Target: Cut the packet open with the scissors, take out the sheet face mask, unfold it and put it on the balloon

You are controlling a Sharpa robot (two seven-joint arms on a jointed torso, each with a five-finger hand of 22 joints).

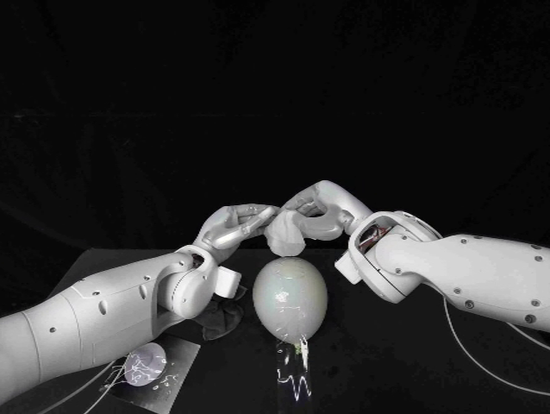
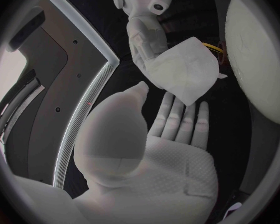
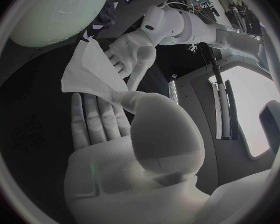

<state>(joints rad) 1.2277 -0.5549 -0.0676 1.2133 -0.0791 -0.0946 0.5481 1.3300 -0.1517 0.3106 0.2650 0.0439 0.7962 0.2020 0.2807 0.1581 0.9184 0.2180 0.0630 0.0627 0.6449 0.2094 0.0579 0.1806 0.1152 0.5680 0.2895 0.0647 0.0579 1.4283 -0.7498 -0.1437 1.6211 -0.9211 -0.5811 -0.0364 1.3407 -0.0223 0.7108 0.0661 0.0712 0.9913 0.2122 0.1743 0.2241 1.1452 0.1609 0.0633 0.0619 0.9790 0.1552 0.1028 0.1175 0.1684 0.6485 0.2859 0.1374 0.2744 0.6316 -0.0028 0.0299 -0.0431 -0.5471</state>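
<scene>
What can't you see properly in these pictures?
Head view: the shiny thing by the left arm, too small to name.
Head view: the dark thing beside the balloon, partly under the left arm.
Left wrist view: the balloon, cut off by the circle's rim.

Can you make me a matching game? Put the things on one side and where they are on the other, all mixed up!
Things:
1. balloon
2. sheet face mask
3. packet

Places:
A. pinched between the right hand's thumb and fingers
B. lying flat, shiny, at the near left
C. pale and egg-shaped, right under both hands

Pairs: 1-C, 2-A, 3-B
</scene>
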